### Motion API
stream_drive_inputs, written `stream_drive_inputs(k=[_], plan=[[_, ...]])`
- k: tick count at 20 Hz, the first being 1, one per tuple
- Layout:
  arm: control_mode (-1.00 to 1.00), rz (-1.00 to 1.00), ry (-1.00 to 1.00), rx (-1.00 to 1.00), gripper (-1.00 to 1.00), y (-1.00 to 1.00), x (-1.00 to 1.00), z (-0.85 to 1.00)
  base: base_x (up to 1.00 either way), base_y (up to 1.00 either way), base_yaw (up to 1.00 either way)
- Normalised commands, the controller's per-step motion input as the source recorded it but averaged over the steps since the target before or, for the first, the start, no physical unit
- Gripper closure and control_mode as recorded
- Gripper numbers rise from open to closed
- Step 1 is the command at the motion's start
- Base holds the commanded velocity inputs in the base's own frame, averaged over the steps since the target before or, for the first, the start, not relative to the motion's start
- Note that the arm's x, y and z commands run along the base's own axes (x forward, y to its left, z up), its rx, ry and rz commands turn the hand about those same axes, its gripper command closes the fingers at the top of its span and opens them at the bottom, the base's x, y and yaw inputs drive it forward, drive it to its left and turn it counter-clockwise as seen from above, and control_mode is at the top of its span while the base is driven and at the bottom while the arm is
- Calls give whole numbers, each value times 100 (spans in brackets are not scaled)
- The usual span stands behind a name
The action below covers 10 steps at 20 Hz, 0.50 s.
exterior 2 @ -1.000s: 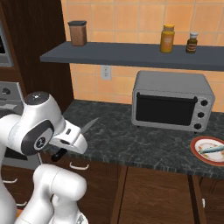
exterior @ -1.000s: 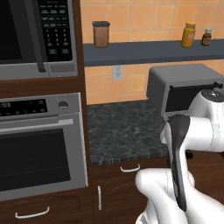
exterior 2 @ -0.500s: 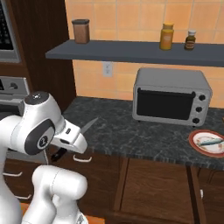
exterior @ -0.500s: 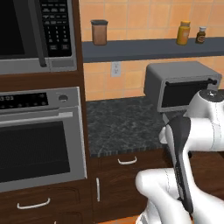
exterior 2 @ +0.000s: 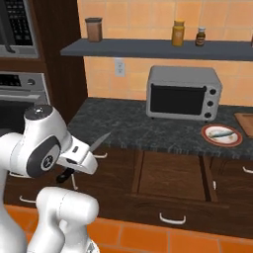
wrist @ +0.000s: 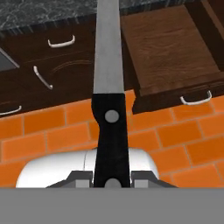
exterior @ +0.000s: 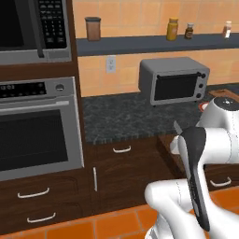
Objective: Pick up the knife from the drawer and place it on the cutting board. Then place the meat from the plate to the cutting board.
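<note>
While clamped on the handle: the gripper [wrist: 112,180] has its two fingertips pressed against either side of the knife's black handle, holding it.
Knife: the knife [wrist: 109,100] runs straight up the middle of the hand view, black riveted handle at the bottom and silvery blade toward the top; in the right base view its blade [exterior 2: 100,141] sticks out from the arm's hand toward the counter edge, well above the floor.
Drawer: the drawer [exterior 2: 171,177] stands pulled out below the counter, its dark wooden floor bare; in the hand view it lies to the right of the blade [wrist: 175,52].
Plate: the plate [exterior 2: 221,135] sits on the dark speckled counter [exterior 2: 128,126], right of the toaster oven [exterior 2: 183,93] and just in front of it.
Meat: the meat [exterior 2: 220,133] lies across the plate's centre.
Cutting board: the cutting board [exterior 2: 245,122] shows at the right edge of the right base view, just behind the plate.
Shelf: the shelf [exterior 2: 158,48] above the counter carries a brown jar [exterior 2: 93,29] and three bottles [exterior 2: 178,32].
Wall oven: the wall oven [exterior: 39,128] stands left of the counter in the left base view, under a microwave [exterior: 32,30].
Floor: orange tiles [wrist: 52,131].
</note>
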Motion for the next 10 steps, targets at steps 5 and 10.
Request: stream_drive_inputs(k=[5,10], plan=[[100,0,0,0,100,0,0,0,8,-92,-1],[100,0,0,0,100,0,0,0,0,-100,0]])
